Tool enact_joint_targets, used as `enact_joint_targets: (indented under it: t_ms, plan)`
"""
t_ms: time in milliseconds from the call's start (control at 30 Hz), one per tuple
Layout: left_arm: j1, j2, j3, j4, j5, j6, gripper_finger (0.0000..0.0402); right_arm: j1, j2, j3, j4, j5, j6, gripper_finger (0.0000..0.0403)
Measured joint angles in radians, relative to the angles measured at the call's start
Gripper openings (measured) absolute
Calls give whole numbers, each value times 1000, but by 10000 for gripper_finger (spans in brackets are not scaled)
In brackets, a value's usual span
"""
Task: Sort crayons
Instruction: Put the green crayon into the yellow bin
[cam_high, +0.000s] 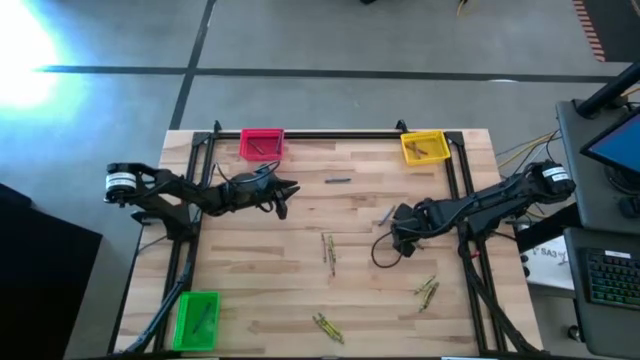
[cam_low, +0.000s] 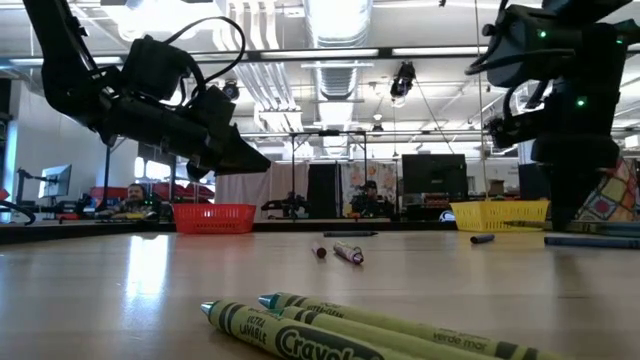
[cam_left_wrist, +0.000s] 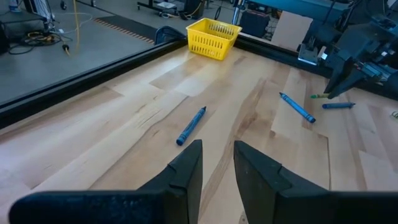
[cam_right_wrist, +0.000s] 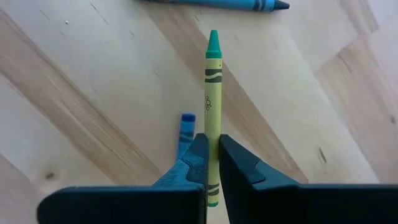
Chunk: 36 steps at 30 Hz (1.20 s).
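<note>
From my console, my right gripper (cam_right_wrist: 212, 163) sits right of centre in the overhead frame, clenched on a green crayon (cam_right_wrist: 212, 93) whose tip juts forward over the wooden table (cam_high: 300, 300). A blue crayon (cam_right_wrist: 186, 130) lies just beside its fingers. My left gripper (cam_left_wrist: 217, 163) hangs left of centre, jaws slightly parted, grasping nothing. More crayons (cam_high: 327, 327) lie scattered mid-frame and lower right, clear of the pink bin (cam_high: 262, 144), yellow bin (cam_high: 424, 147) and green bin (cam_high: 197, 318).
</note>
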Motion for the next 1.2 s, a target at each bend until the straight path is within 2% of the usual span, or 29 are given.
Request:
enact_joint_targets:
  t_ms: [267, 400, 633, 900, 1033, 1200]
  plan:
    - [0, 0, 0, -1, 0, 0, 74, -13, 0, 34, 21, 24, -56, 13]
    - [0, 0, 0, 3, 0, 0, 74, -13, 0, 44, 160, 8, -143, 13]
    - [0, 0, 0, 10, -1, 0, 74, -13, -1, 46, 514, -180, -313, 13]
    - [0, 0, 0, 9, -2, 0, 74, -13, -1, 46, 734, -349, -385, 13]
    - [0, 0, 0, 8, -2, 0, 74, -15, -16, 46, 739, -336, -394, 13]
    - [0, 0, 0, 2, -2, -5, 74, -33, -72, 46, 636, -205, -382, 13]
